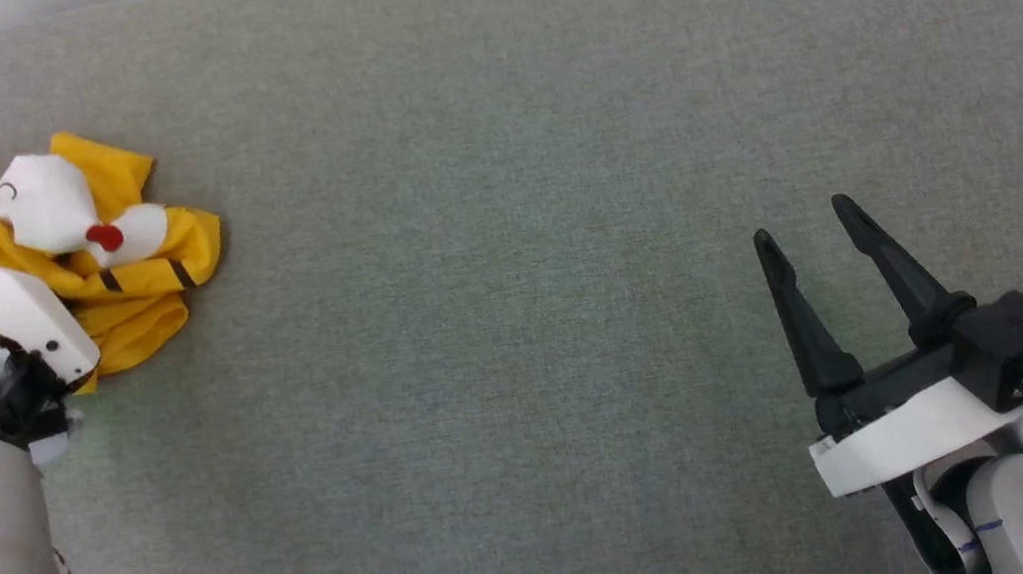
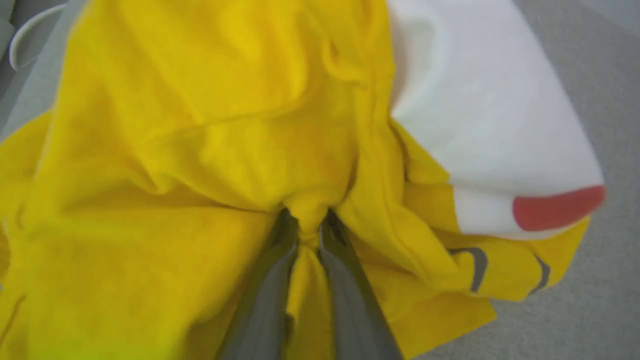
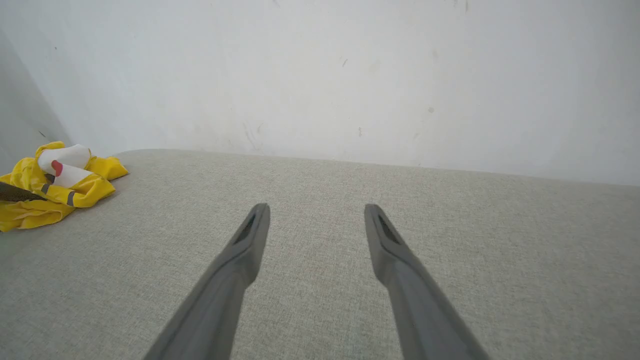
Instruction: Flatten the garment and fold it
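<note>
Evidently the opening step is in hand: across the wide grey fabric-covered surface (image 1: 503, 228) nothing has been flattened yet, and the yellow T-shirt (image 1: 138, 321) is heaped in a crumpled bundle at the far left corner, near the rounded edge. A fold of the yellow cloth is pinched between the fingers of the left gripper (image 2: 307, 222). The right gripper (image 1: 802, 219) is held spread and unladen over the near right of the surface, well apart from the heap. A drag or lift toward the middle is judged to be called for next, with a second hold by the right gripper. A white oval (image 2: 480, 110), a red dot (image 2: 555, 207) and short dark lines (image 2: 477, 267) are seen on the rumpled cotton.
</note>
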You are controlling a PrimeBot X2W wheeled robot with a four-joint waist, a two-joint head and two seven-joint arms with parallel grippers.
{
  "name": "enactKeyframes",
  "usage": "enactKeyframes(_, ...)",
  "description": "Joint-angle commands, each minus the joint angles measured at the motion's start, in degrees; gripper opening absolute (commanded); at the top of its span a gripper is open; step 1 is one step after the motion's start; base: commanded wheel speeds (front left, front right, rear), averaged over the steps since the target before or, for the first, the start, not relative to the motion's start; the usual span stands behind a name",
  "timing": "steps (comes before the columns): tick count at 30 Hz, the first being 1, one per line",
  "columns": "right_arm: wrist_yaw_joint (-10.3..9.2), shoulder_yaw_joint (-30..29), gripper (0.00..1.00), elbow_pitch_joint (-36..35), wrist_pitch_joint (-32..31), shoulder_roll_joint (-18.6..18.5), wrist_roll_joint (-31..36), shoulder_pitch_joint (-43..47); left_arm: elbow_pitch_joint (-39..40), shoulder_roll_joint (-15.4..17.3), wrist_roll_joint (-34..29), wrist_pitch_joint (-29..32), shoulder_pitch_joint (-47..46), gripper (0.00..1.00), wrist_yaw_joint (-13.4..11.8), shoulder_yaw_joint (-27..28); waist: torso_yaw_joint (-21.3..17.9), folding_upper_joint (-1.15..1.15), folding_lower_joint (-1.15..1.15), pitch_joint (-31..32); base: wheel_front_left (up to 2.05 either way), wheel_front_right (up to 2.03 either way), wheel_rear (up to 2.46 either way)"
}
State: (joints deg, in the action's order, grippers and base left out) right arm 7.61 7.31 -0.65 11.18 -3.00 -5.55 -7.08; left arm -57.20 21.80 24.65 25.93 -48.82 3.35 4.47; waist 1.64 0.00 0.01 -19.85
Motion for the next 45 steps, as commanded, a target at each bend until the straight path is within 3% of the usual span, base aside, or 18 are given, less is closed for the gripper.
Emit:
enactKeyframes(1, -0.12, -0.3, 1.00, 0.2, 0.4, 0.1, -0.3, -0.1, -0.8, -0.2, -0.6, -2.9, -0.6, 0.00, -1.2, -0.5, 1.4, 0.00, -0.01, 2.4, 0.00, 0.00, 0.00)
enactKeyframes(12, -0.12, -3.9, 1.00, 0.2, 0.5, 0.1, -1.1, 3.9, 8.2, -1.7, -5.6, -29.6, -3.7, 0.00, 0.1, -4.4, 4.0, 0.00, -0.01, 12.1, 0.00, 0.00, 0.00)
enactKeyframes(17, -0.12, -6.2, 1.00, -0.4, 0.3, 0.1, -1.3, 5.5, 12.5, -4.2, -6.8, -36.9, -2.9, 0.00, 0.2, -6.3, 3.2, 0.00, -0.01, 15.0, 0.00, 0.00, 0.00)
enactKeyframes(21, -0.12, -7.7, 1.00, -1.1, 0.1, 0.1, -1.3, 6.4, 15.4, -7.1, -6.7, -38.4, -0.7, 0.00, 0.4, -7.5, 2.1, 0.00, -0.01, 15.9, 0.00, 0.00, 0.00)
enactKeyframes(29, -0.12, -9.9, 1.00, -2.1, -0.7, 0.1, -2.0, 8.1, 20.9, -17.1, -4.3, -37.3, 12.0, 0.00, 1.9, -14.2, -3.4, 0.00, -0.01, 16.6, 0.00, 0.00, 0.00)
enactKeyframes(35, -0.12, -9.3, 1.00, -2.2, -1.1, 0.1, -3.1, 9.0, 20.3, -18.9, 1.4, -34.3, 23.1, 0.00, 2.8, -26.5, -7.8, 0.00, -0.01, 15.7, 0.00, 0.00, 0.00)
enactKeyframes(39, -0.12, -8.9, 1.00, -2.2, -1.2, 0.1, -3.6, 9.3, 20.2, -18.9, 6.4, -33.1, 27.9, 0.00, 1.4, -36.6, -9.1, 0.00, -0.01, 14.8, 0.00, 0.00, 0.00)
enactKeyframes(40, -0.12, -9.0, 1.00, -2.2, -1.1, 0.1, -3.7, 9.3, 19.9, -18.9, 6.9, -32.9, 28.5, 0.25, 1.0, -38.6, -9.1, 0.00, -0.01, 14.7, 0.00, 0.00, 0.00)
enactKeyframes(41, -0.12, -9.0, 1.00, -2.1, -1.1, 0.1, -3.7, 9.3, 19.8, -18.9, 7.5, -33.0, 28.9, 1.00, 0.6, -40.2, -9.1, 0.00, -0.01, 14.8, 0.00, 0.00, 0.00)
enactKeyframes(45, -0.12, -9.6, 1.00, -1.8, -1.0, 0.1, -3.9, 9.6, 21.3, -18.9, 7.5, -36.6, 28.4, 1.00, -0.3, -44.9, -7.6, 0.00, -0.01, 15.4, 0.00, 0.00, 0.00)
